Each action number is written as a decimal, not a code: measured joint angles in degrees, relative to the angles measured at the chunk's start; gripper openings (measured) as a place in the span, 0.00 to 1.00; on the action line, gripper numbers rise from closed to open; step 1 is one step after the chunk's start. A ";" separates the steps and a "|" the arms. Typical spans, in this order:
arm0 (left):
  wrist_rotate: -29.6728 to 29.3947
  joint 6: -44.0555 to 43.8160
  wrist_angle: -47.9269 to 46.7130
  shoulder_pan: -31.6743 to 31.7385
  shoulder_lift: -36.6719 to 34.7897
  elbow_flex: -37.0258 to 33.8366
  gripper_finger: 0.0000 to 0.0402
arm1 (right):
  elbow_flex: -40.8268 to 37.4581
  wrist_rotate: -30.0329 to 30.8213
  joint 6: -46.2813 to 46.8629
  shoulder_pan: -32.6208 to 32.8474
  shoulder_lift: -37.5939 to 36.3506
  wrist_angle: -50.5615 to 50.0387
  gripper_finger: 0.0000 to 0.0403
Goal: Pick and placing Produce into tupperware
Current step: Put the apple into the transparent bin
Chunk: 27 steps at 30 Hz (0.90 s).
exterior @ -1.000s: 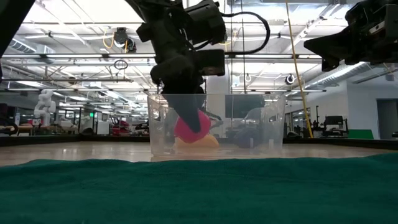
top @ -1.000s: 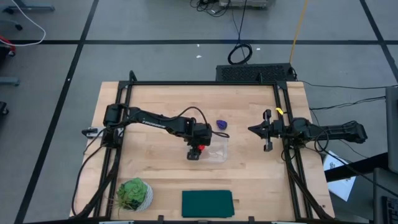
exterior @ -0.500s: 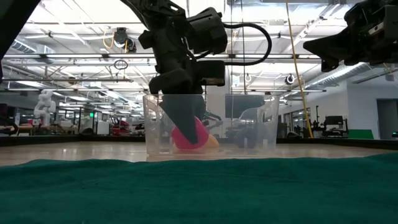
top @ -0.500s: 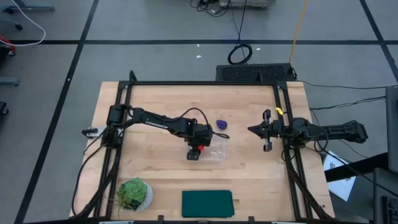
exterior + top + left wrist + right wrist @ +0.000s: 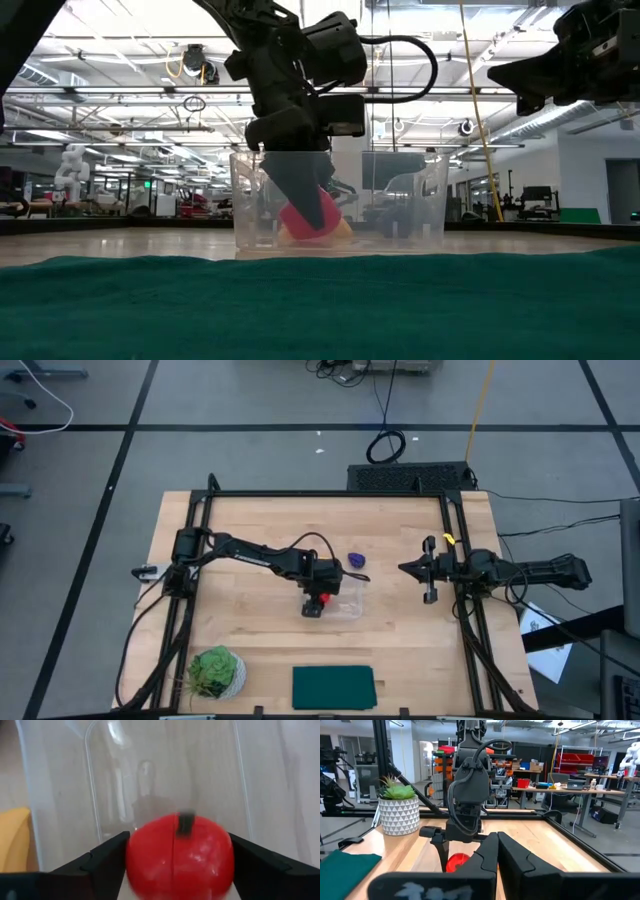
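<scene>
The clear tupperware point(image 5: 350, 600) stands mid-table. My left gripper point(image 5: 318, 600) reaches down into its left end, fingers on either side of the red round fruit point(image 5: 180, 855). The fruit sits low in the container point(image 5: 420, 200), next to the yellow banana point(image 5: 340, 228), whose end also shows in the left wrist view point(image 5: 15, 840). The purple grape cluster point(image 5: 356, 561) lies on the wood just beyond the container's far wall. My right gripper point(image 5: 405, 568) hangs shut in the air over the table's right side, holding nothing. My left gripper has the red fruit between its two fingers, one against each opposite side point(image 5: 135, 860), stem end facing the wrist camera. The fingers point(image 5: 105, 860) slant down into the container from the table's left. The fruit is at or just above the container's floor; which, I cannot tell.
A potted leafy plant point(image 5: 215, 672) stands at the near left, and a dark green flat rectangle point(image 5: 333, 687) lies at the near edge. A black frame point(image 5: 325, 493) runs along the table's left, far and right sides. Bare wood lies left and right of the container.
My left gripper has sunk a little deeper into the tupperware with the red fruit, which now sits lower beside the banana. The container has slid slightly toward the table's left.
</scene>
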 joint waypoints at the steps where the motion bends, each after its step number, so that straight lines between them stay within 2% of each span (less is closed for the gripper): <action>1: 0.04 0.28 -0.10 0.00 0.00 0.00 0.79 | 0.00 0.00 0.00 -0.01 0.00 0.00 0.00; 4: 0.17 0.48 -0.09 0.00 0.00 0.00 0.82 | 0.00 -0.02 0.00 -0.01 0.00 0.00 0.00; 17: 0.24 1.59 -0.24 0.00 0.00 0.18 0.83 | 0.00 -0.02 0.00 -0.01 0.00 0.00 0.00; 27: -0.40 2.53 -4.04 -0.07 0.00 4.41 0.83 | 0.00 -0.01 0.00 0.00 0.00 0.00 0.00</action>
